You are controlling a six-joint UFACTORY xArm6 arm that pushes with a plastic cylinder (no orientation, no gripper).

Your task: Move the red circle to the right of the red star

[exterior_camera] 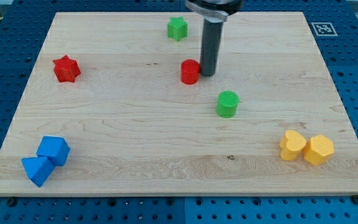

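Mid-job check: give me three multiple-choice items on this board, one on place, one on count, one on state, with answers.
1. My tip is: A) at the red circle's right side B) beside the red star C) over the blue blocks
2. Yellow blocks: A) one B) two C) three
3. The red circle and the red star: A) touch B) stacked C) far apart

Answers: 1 A, the rod's end meets the circle's right edge. 2 B, a pair at the view's lower right. 3 C, bare board lies between them.
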